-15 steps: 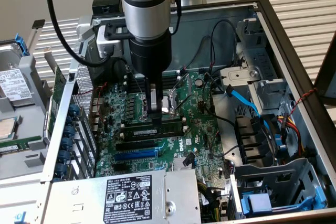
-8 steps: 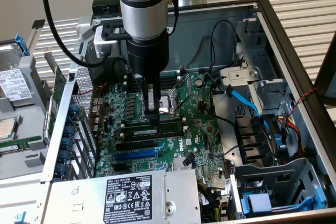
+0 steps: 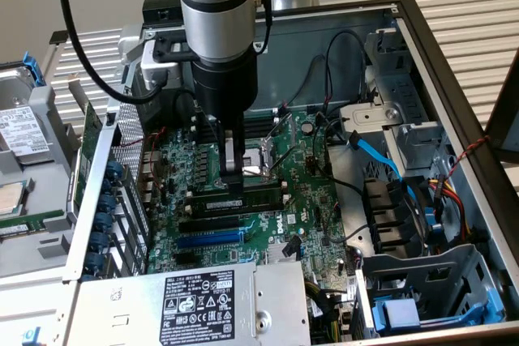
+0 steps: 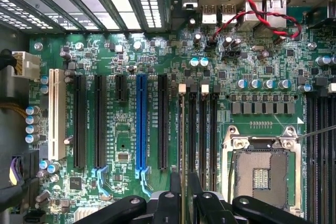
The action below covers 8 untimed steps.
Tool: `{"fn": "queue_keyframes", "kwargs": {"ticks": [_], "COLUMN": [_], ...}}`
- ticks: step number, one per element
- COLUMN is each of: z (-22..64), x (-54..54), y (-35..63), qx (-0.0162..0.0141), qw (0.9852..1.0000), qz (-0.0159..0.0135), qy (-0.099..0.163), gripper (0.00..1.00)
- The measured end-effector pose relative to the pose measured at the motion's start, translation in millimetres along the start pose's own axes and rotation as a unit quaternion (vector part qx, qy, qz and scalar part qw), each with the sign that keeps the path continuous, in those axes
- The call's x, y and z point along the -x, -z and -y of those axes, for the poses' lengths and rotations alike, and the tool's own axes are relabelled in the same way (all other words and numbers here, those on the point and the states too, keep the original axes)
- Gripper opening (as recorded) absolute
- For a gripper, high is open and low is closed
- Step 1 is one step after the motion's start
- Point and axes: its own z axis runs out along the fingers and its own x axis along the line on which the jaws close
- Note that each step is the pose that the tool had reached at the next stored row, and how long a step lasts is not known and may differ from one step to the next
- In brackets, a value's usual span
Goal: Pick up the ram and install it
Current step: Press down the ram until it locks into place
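One arm reaches straight down into an open computer case (image 3: 454,95), its hand (image 3: 233,182) low over the green motherboard (image 3: 308,200). In the exterior view the ram (image 3: 258,198) lies lengthwise along a black memory slot just beside the empty processor socket (image 3: 258,160), on the side toward the long blue slot (image 3: 209,239), and the hand's tips come down on that stick near its middle. From the wrist, the ram (image 4: 181,135) appears edge-on as a thin strip running up from between the two fingers (image 4: 175,192), lined up with the first of the black memory slots (image 4: 202,129). The fingers stand close together with the stick's edge between them, pinching the ram. Whether the stick is fully seated in its slot cannot be told. The blue slot (image 4: 141,124) sits among black expansion slots farther from the socket (image 4: 260,171). A grey power supply (image 3: 203,305) with a black label lies at the near edge of the case, and a red and black wire pair (image 4: 252,9) loops over the rear ports.
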Motion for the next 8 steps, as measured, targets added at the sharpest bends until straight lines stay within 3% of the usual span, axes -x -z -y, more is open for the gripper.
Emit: {"fn": "queue_keyframes", "kwargs": {"ticks": [5, 6, 8], "z": [-1.5, -1.6, -1.6], "x": [2.8, 3.1, 3.3], "y": [0.0, 0.1, 0.0], "qx": [0.0, 0.0, 0.0], "qw": [1.0, 1.0, 1.0], "qz": [0.0001, 0.0, 0.0], "qy": [0.0, 0.0, 0.0], "gripper": [0.2, 0.11, 0.1]}}
